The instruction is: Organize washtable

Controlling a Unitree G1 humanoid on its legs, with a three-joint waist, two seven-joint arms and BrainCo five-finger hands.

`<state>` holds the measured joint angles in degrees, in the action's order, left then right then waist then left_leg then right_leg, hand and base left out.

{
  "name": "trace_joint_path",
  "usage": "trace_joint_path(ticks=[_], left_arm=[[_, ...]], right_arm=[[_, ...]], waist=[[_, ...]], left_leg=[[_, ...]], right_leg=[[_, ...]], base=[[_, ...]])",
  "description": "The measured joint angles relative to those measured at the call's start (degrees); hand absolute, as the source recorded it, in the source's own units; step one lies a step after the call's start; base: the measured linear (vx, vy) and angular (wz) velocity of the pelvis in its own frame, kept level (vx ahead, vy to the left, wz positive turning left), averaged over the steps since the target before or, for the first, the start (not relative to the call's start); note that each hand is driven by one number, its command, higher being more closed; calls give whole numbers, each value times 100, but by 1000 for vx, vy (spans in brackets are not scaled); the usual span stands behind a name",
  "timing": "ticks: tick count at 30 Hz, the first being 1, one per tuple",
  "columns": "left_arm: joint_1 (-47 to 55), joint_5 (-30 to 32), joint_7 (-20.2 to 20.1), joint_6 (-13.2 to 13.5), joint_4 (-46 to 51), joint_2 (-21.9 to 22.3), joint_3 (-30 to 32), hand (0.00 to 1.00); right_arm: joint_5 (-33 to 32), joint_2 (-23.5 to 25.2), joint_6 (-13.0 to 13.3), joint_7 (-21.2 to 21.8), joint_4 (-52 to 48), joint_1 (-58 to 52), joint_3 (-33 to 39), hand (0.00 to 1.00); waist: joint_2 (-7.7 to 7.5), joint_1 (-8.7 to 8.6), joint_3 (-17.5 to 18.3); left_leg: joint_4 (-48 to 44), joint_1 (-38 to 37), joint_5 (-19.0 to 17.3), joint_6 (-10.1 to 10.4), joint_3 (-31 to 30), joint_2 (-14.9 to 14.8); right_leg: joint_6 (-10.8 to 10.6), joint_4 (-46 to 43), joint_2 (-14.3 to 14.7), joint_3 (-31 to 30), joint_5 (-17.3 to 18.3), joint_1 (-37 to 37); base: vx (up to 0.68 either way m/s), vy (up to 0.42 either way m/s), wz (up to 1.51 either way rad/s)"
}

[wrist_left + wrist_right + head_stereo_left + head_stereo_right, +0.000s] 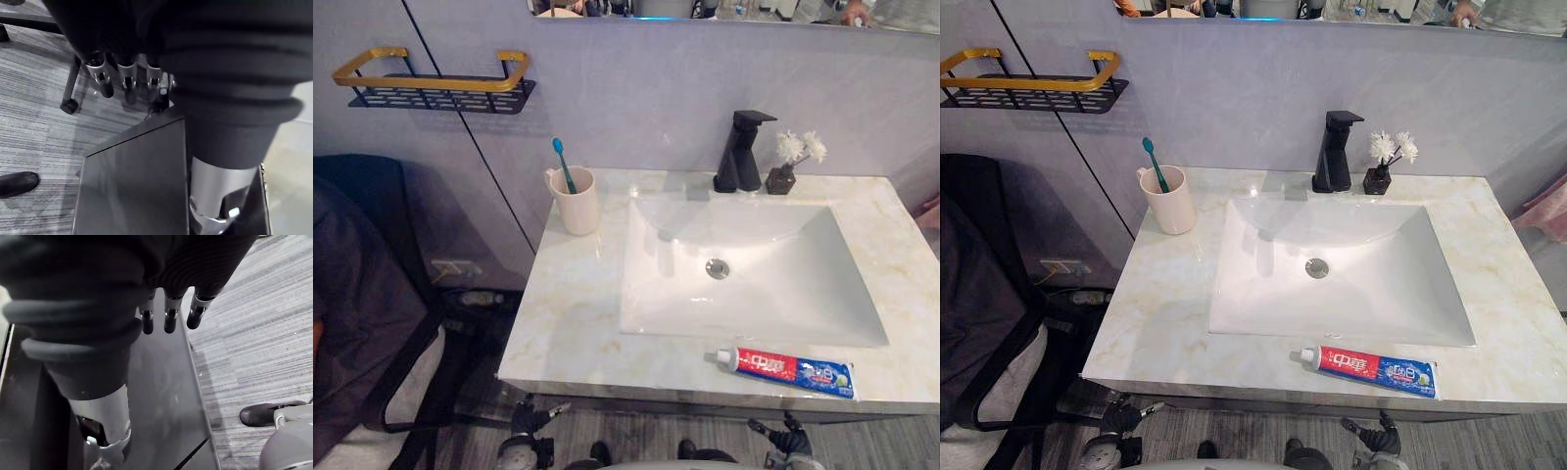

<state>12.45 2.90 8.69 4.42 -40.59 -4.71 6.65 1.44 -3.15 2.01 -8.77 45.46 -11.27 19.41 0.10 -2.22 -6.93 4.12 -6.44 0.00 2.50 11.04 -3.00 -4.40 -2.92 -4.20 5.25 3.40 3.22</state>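
On the front edge of the marble bench (pixel 573 323), a red-and-blue toothpaste tube (pixel 783 370) lay flat just before the white sink (pixel 773 294), its cap toward the robot's left. A cream cup (pixel 578 206) holding a teal toothbrush (pixel 562 162) stood near the back left corner. Below the bench's front edge, the left hand (pixel 128 78) and right hand (pixel 170 318) hung with fingers straight, fully spread and empty.
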Motion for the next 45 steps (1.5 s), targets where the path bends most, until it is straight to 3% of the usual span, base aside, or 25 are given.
trace_joint_path(ticks=[10, 12, 18, 19, 21, 23, 24, 28, 30, 33, 35, 36, 40, 45], left_arm=[[-14, -132, -168, -23, -400, -15, -156, 0], [7, -139, -222, -71, -700, -59, 155, 0], [147, -10, -149, -185, -788, -845, 1402, 0], [162, -6, -80, -193, -494, -909, 1598, 0], [293, -6, 49, -199, 1160, -960, 1941, 0], [316, -9, 107, -196, 1842, -962, 2034, 0], [320, -9, 209, -184, 2794, -961, 2125, 0], [311, 2, 411, 10, 4839, -881, 2053, 0], [242, 11, 419, 164, 5796, -873, 1782, 0], [11, 57, 371, 529, 6966, -905, 903, 0], [-542, 223, 228, 696, 7186, -1052, -325, 0], [-654, 290, 183, 713, 7185, -1108, -597, 0], [-1619, 1008, -264, 775, 6753, -1501, -2774, 0], [-2343, 1601, -692, 796, 5501, -1253, -4251, 0]], right_arm=[[-308, -16, -3, 5, 49, -121, 42, 0], [-303, -68, 2, 18, 25, -110, 43, 0], [-161, -429, 55, 125, -201, -179, 49, 0], [-136, -471, 99, 141, -209, -200, 50, 0], [-127, -487, 156, 152, -460, -429, 62, 0], [-129, -484, 163, 159, -497, -504, 93, 0], [-129, -485, 164, 155, -565, -598, 136, 0], [-130, -483, 175, 160, -618, -712, 210, 0], [-131, -471, 177, 161, -621, -740, 268, 0], [-132, -478, 175, 168, -621, -753, 276, 0], [-133, -478, 176, 193, -581, -752, 257, 0], [-133, -478, 176, 221, -568, -745, 251, 0], [-143, -594, 216, 358, -333, -625, -125, 0], [-150, -649, 232, 407, -289, -531, -361, 0]], waist=[[-19, 6, -21], [3, 28, -31], [84, 21, -61], [87, 29, -60], [121, 57, -64], [140, 92, -54], [187, 147, -27], [270, 130, 43], [341, 81, 50], [433, -21, 61], [458, -67, 36], [453, -86, 28], [454, -214, 25], [462, -344, 28]], left_leg=[[-237, -255, -11, -4, -271, -16], [-279, -252, -33, 28, -302, -31], [-296, -99, -103, 95, -362, -99], [-298, -30, -145, 160, -412, -99], [-320, 75, -157, 180, -589, -81], [-328, 85, -157, 179, -618, -79], [-344, 136, -158, 179, -639, -80], [-589, 180, -125, 190, -714, -77], [-686, 208, -114, 150, -782, -54], [-705, 177, -113, 148, -875, -25], [-704, 97, -115, 145, -934, -15], [-704, 78, -118, 141, -938, -17], [-674, 62, -169, 83, -948, -67], [-604, 97, -170, 129, -924, -119]], right_leg=[[-1, -30, -90, 274, 22, 492], [-9, -81, -90, 289, 51, 485], [-61, -25, -63, 423, 93, 464], [-60, 32, -53, 435, 93, 458], [-59, 112, -48, 567, 92, 452], [-59, 109, -46, 573, 92, 460], [-59, 110, -44, 587, 92, 462], [9, 118, -45, 675, 6, 490], [30, 122, -54, 720, -15, 540], [38, 129, -69, 726, -9, 590], [40, 176, -68, 757, -7, 710], [41, 186, -64, 763, -5, 734], [55, 192, -22, 787, 47, 740], [29, 76, 19, 719, 130, 582]], base=[[-64, -12, 15], [-144, -10, 6], [-102, -16, 9], [-23, -18, 24], [14, -13, 35], [23, -7, 14], [31, -13, 5], [110, -10, 4], [105, -6, 8], [94, -12, 3], [0, -12, 7], [-32, -10, 7], [-69, -14, 1], [-36, -20, -6]])
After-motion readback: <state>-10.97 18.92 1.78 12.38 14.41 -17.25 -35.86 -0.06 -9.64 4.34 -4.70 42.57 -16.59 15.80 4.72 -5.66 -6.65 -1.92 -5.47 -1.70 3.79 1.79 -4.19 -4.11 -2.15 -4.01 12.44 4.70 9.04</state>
